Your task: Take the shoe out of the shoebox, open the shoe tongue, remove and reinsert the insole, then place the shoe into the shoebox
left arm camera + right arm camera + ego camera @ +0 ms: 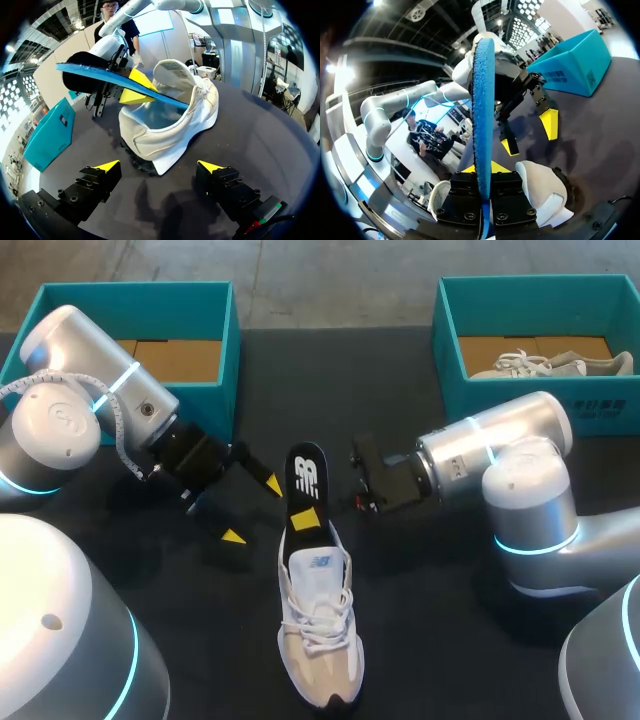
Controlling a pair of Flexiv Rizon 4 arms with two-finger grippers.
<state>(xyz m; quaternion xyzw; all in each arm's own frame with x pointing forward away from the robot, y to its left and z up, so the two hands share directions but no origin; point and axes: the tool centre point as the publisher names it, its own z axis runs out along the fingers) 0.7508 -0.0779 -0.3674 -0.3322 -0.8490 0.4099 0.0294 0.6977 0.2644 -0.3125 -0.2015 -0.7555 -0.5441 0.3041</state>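
Your right jaws were closed on the insole (305, 480), one yellow tip pressed on its black top face and the other against its blue underside. The insole stood half out of the shoe (320, 640). Its front end was still tucked into the opening and its other end was raised out past the heel collar. The shoe sat upright on the dark bench (450, 640) near the middle, toe towards you, laces loose, with the tongue (172, 72) lifted up. Your left jaws were spread wide and held nothing. Their yellow fingertips (107, 165) hung just beside the heel of the shoe, clear of it. The left shoebox (225, 340) stood at the far left of the bench. The right shoebox (450, 350) stood at the far right with a second shoe (550, 365) lying inside it.
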